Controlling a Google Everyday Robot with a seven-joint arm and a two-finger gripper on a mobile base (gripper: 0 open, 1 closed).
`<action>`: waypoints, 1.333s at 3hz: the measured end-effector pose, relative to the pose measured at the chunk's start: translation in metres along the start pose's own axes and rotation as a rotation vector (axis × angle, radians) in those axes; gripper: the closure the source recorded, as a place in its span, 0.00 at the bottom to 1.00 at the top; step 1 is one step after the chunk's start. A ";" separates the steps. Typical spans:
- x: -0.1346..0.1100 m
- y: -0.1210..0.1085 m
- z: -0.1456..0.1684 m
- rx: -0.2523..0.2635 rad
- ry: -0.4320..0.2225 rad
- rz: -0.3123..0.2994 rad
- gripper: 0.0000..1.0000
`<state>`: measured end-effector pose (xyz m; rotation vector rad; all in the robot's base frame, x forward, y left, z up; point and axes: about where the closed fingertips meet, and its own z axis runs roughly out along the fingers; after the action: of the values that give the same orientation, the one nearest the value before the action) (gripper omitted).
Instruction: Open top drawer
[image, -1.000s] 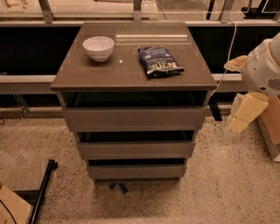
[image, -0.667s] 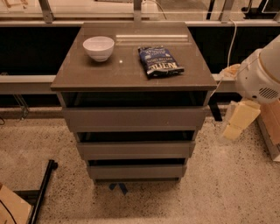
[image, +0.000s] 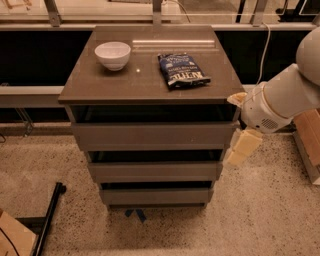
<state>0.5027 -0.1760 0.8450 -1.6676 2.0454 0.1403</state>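
Top drawer (image: 152, 134) sits directly under the counter (image: 100, 87), its long axis running left-right, front not yet pulled out. Gripper (image: 240, 141) hangs just beside the drawer's right end, so the drawer lies to its left; it is wide open. Arm (image: 290, 95) reaches in from the right, sloping down leftward, wrist level with the counter's edge.

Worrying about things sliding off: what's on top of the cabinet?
On the tabletop: a white bowl at back left, a dark snack bag right of it, apart. Anything under the bag is hidden. The end effector hangs at the right end of the top drawer.
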 end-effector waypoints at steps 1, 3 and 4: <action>0.002 -0.016 0.037 -0.025 -0.052 0.005 0.00; 0.004 -0.013 0.039 -0.034 -0.070 0.025 0.00; -0.012 -0.023 0.064 -0.041 -0.121 -0.006 0.00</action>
<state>0.5461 -0.1470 0.7991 -1.6483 1.9599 0.2753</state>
